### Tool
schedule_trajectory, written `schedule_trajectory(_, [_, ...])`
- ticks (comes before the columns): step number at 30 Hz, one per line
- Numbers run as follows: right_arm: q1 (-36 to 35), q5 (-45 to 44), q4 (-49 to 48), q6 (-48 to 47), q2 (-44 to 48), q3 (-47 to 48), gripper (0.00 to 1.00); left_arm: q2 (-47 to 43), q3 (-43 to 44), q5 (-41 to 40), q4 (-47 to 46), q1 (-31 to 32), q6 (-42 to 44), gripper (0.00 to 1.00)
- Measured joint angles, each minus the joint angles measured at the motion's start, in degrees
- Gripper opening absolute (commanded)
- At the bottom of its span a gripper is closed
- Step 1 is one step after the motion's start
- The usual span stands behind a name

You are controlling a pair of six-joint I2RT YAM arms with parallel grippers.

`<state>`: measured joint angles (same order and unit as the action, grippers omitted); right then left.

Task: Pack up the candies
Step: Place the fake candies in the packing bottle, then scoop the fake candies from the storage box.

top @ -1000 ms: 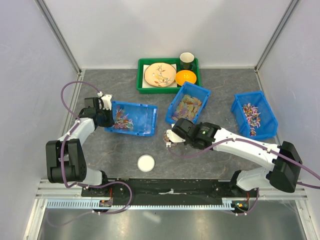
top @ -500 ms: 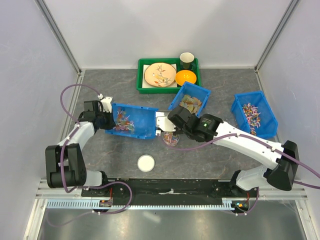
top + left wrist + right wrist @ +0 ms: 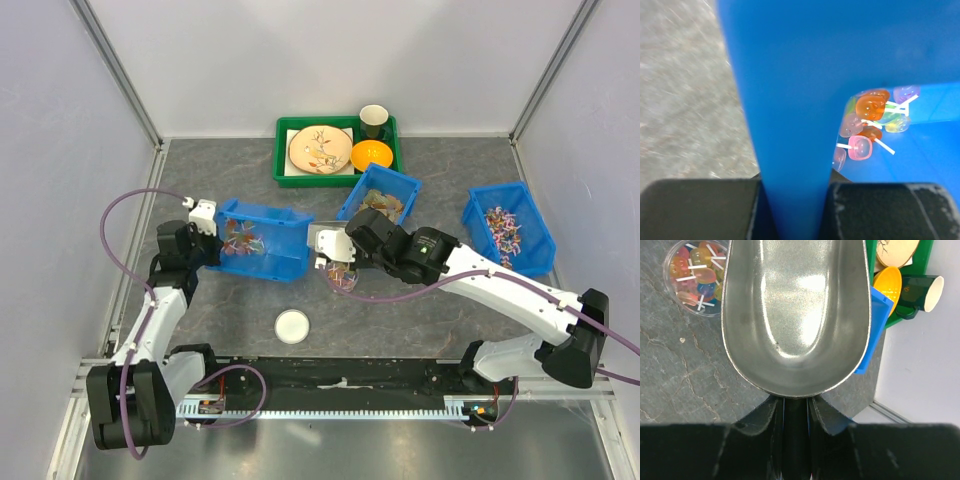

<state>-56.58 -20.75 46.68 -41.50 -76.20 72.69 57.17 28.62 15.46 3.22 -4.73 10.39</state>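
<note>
My left gripper (image 3: 201, 246) is shut on the left wall of a blue bin (image 3: 262, 246) and holds it tipped up. The left wrist view shows that wall (image 3: 790, 100) between the jaws of the left gripper (image 3: 795, 210), with the candies (image 3: 869, 121), bright sweets on white sticks, inside. My right gripper (image 3: 352, 250) is shut on the handle of a metal scoop (image 3: 328, 243). The scoop (image 3: 795, 315) is empty and sits by the bin's right end. A clear round container (image 3: 343, 279) holding some candies (image 3: 694, 276) stands just below the scoop.
A white round lid (image 3: 292, 325) lies near the front. A second blue bin (image 3: 380, 200) holds pastel packets, a third (image 3: 508, 228) at the right holds tiny sweets. A green tray (image 3: 338, 177) at the back carries a plate, an orange bowl (image 3: 890, 282) and a cup (image 3: 925, 292).
My left gripper has tipped the bin's left end up and drawn back towards the front. My right gripper has carried the scoop from over the container up to the bin's right end.
</note>
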Motion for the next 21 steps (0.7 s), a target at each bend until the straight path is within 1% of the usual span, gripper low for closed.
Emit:
schedule_trajectory(5, [0.1,1.5,1.0,0.3,0.0,0.0,0.00,-0.4,-0.3,-2.1,-3.4,0.0,-0.2,0.02])
schedule_trajectory(10, [0.1,2.5,1.4,0.4,-0.1,0.0,0.00,0.8,-0.7,-2.2,-3.8,0.0,-0.3,0.02])
schedule_trajectory(15, [0.1,2.9,1.5,0.4,-1.1,0.0,0.00,5.9,0.4,-1.3,-1.6,0.0,-0.3,0.01])
schedule_trajectory(21, [0.0,2.1,1.7,0.3,-3.3,0.4,0.00,12.2,4.0,-0.3,2.6,0.0,-0.4,0.01])
